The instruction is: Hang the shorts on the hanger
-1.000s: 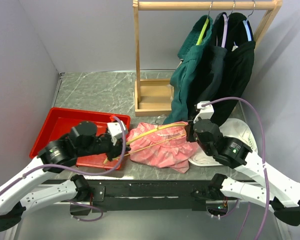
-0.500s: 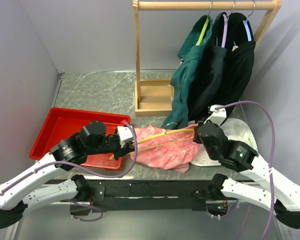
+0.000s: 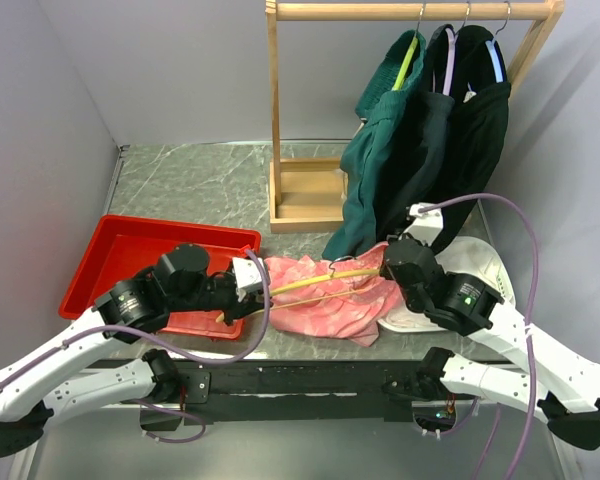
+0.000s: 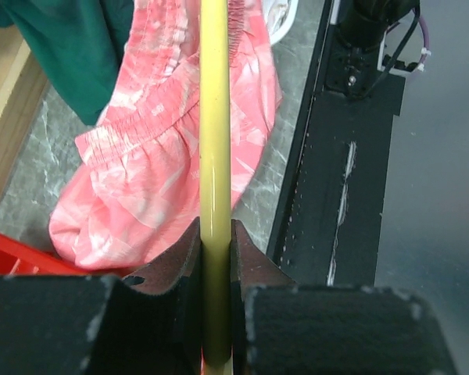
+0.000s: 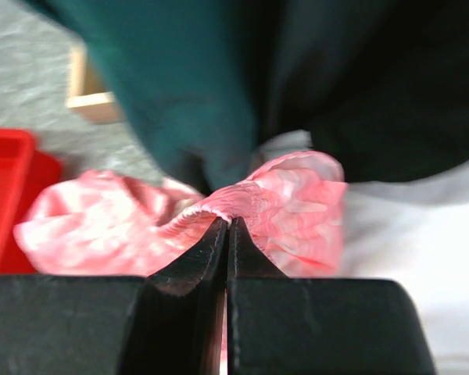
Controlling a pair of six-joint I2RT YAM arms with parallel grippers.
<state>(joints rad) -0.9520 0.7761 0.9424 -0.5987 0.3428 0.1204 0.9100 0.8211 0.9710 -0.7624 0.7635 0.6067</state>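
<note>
The table (image 3: 180, 185) is grey marble. At its 12 o'clock edge stands the rack (image 3: 276, 120), and dark garments (image 3: 430, 150) hang from the rack's rail towards 1 o'clock. The tray (image 3: 120, 255), red, sits at 9 o'clock. The shorts (image 3: 325, 305) lie crumpled near the table's 6 o'clock edge, just beside the tray, with their far side under the hem of the garments. A white basket stands at 3 o'clock of the shorts, touching them.

The hanger (image 3: 315, 283) runs across the top of the shorts from 8 o'clock to 2 o'clock. Its hook rises nearer the 2 o'clock end. I cannot tell whether any of it has gone inside the waistband.

My left gripper (image 4: 216, 242) is clamped on the hanger's 8 o'clock end, the yellow bar squeezed between both fingers. My right gripper (image 5: 225, 226) is pressed closed at the shorts' 2 o'clock corner. It seems to pinch a raised fold of the gathered waistband, though that view is blurred.
</note>
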